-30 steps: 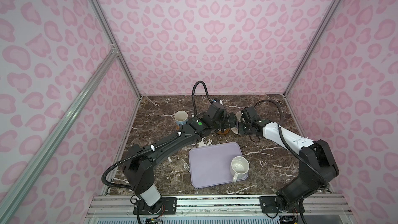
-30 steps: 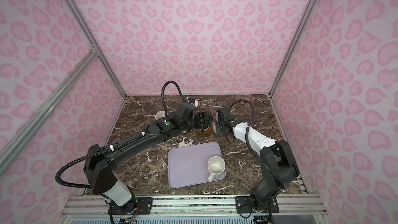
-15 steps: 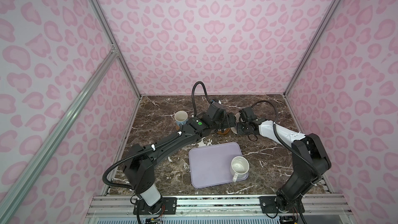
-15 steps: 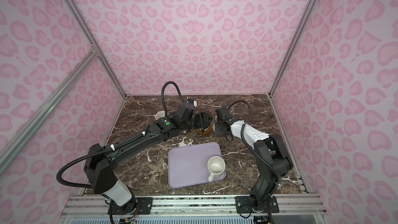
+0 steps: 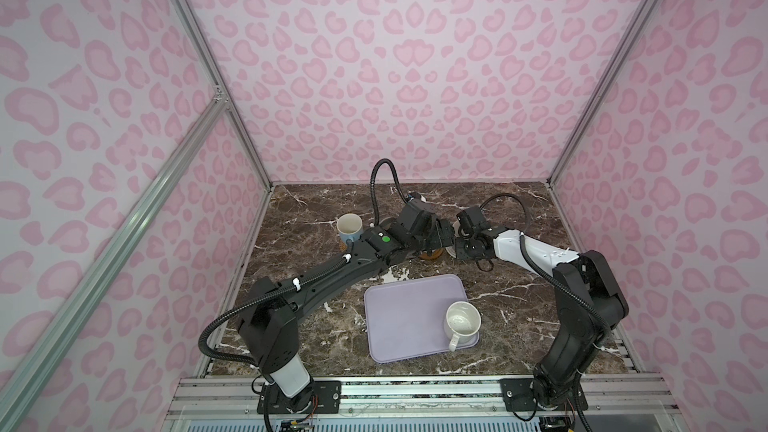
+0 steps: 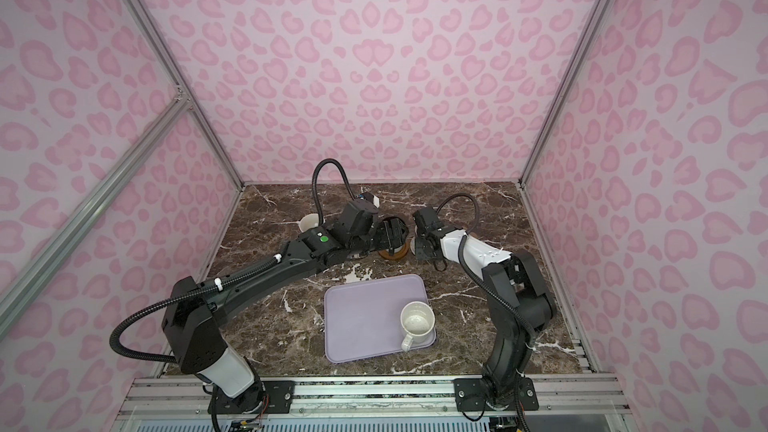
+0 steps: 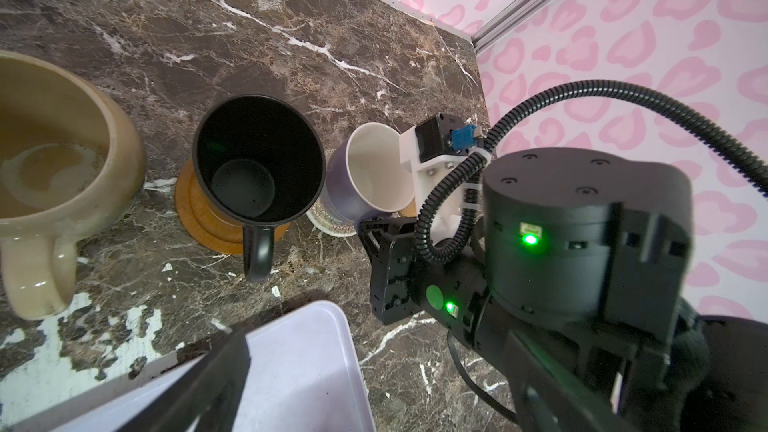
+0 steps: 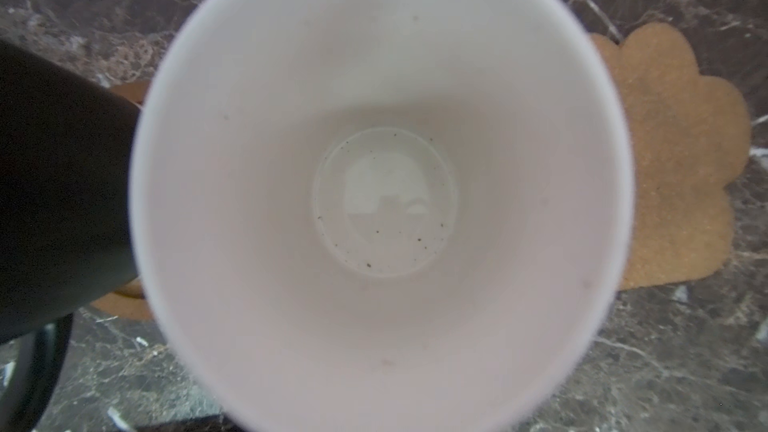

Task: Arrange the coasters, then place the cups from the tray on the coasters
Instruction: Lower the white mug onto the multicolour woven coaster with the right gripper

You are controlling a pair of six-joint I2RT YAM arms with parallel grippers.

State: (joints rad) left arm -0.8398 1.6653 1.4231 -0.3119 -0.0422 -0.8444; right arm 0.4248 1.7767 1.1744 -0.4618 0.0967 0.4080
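Nearest the arm bases, a lavender tray (image 5: 407,309) is seen on the marble tabletop (image 5: 519,297), with one cup on it and four set behind.
At the tray's near right corner a speckled cream mug (image 5: 461,322) is stood upright, handle toward the front. Beyond the tray a row is laid out: a pale yellow mug (image 7: 62,160), a black mug (image 7: 257,168) seated on a brown wooden coaster (image 7: 199,214), then a lavender mug (image 7: 357,184) on a cream woven coaster (image 7: 328,222), with a tan flower coaster (image 8: 681,160) uncovered beside it. The left jaws are held wide, released, by the black mug. The right jaws are clenched on the lavender mug. Farthest left, a light blue mug (image 5: 349,228) is stood.
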